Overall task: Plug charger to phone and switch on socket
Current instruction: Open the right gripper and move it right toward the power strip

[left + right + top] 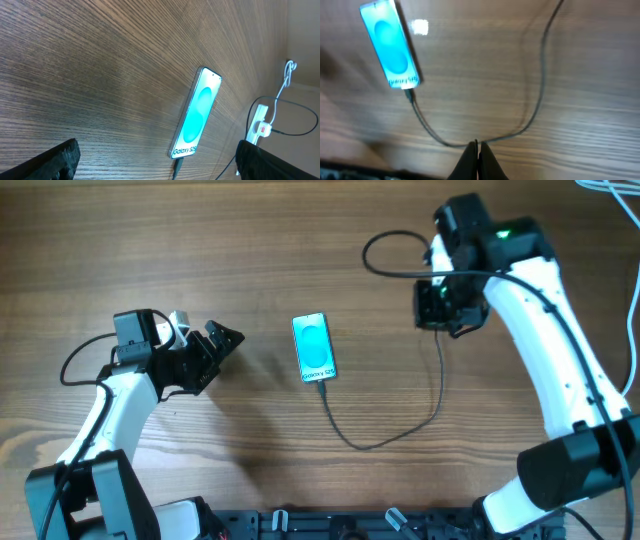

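cable seated in the phone, socket switch not yet confirmed

the phone (313, 347) is laid flat and screen up at mid-table, its glossy teal face lit with a rounded green shape and white lettering. the charger (441, 375) — a thin, limp black cable — is run from the phone's lower edge in a slack curve across the wood-grain table (250, 240) and up toward the right gripper (477, 152), so the connector end is judged to be already seated. the right gripper's fingers are pressed together on nothing; the narrow closed tip is probably kept that way for prodding a small switch. the socket (260, 127) — a white plastic strip with a red mark — is seen only from the left wrist, beyond the phone, and cannot be made out from overhead. whether it is switched on cannot be told. the left gripper (208, 338) is held wide apart and empty, clear of the phone's left side.
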Available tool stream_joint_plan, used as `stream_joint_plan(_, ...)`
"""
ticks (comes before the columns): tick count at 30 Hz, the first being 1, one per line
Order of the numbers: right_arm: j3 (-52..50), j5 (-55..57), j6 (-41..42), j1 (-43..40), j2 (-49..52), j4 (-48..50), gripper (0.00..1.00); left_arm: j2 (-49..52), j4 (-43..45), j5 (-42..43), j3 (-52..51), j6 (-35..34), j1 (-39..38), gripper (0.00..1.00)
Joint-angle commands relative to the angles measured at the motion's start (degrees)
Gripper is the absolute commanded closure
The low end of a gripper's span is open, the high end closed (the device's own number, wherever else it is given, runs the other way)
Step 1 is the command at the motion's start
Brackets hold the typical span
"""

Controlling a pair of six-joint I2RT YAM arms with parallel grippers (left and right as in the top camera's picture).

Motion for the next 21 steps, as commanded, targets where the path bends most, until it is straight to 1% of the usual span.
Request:
stream_joint_plan(1, 1.46, 7.76, 4.81, -3.17, -1.11, 0.07, 0.96, 0.04, 0.15, -0.15, 0.17, 1.31, -0.2, 0.0)
stream_joint_plan(6, 1.27, 15.93, 13.27, -9.11, -1.07, 0.79, 0.95, 0.04, 0.15, -0.15, 0.17, 1.31, -0.2, 0.0)
stream_joint_plan(9, 1.27, 18.6, 13.99, -12.24, -1.07, 0.72, 0.94, 0.04, 0.15, -0.17, 0.17, 1.31, -0.22, 0.0)
stream_joint_plan(13, 0.48, 23.65, 18.03, -17.73, -0.98, 0.02, 0.93, 0.04, 0.15, -0.17, 0.17, 1.31, -0.2, 0.0)
stream_joint_plan(17, -1.25, 24.52, 18.75, -24.06, -0.46, 2.95, 0.92, 0.04, 0.15, -0.15, 0.17, 1.31, -0.2, 0.0)
stream_joint_plan(18, -1.79, 24.52, 18.73, -25.68, -0.22, 4.59, 0.86, 0.04, 0.15, -0.15, 0.17, 1.31, -0.2, 0.0)
stream_joint_plan(19, -2.19, 24.5, 18.71, -27.12, -0.02, 6.36, 0.73, 0.04, 0.15, -0.15, 0.17, 1.31, -0.2, 0.0)
stream_joint_plan(21, -2.73, 24.52, 18.56, -29.62, 0.55, 10.14, 0.39, 0.04, 0.15, -0.15, 0.17, 1.31, -0.2, 0.0)
